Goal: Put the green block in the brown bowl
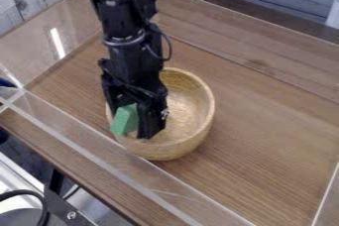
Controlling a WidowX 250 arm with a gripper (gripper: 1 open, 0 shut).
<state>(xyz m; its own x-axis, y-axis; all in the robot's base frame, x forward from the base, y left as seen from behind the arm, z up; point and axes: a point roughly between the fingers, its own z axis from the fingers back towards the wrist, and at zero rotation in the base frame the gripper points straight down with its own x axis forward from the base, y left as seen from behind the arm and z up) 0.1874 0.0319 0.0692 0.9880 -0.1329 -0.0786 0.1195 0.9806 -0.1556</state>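
Observation:
The brown bowl (185,121) sits on the wooden table near its front edge. My gripper (135,119) points straight down over the left half of the bowl. Its dark fingers (157,116) stand apart, so it is open. The green block (123,121) stands on end between the fingers, next to the left one, just inside the bowl's left rim. The block's lower end is in view at the rim, but I cannot tell whether a finger still touches it.
Clear acrylic walls (79,131) ring the table (252,81), with the front wall close to the bowl. A cable (20,205) runs below the front-left corner.

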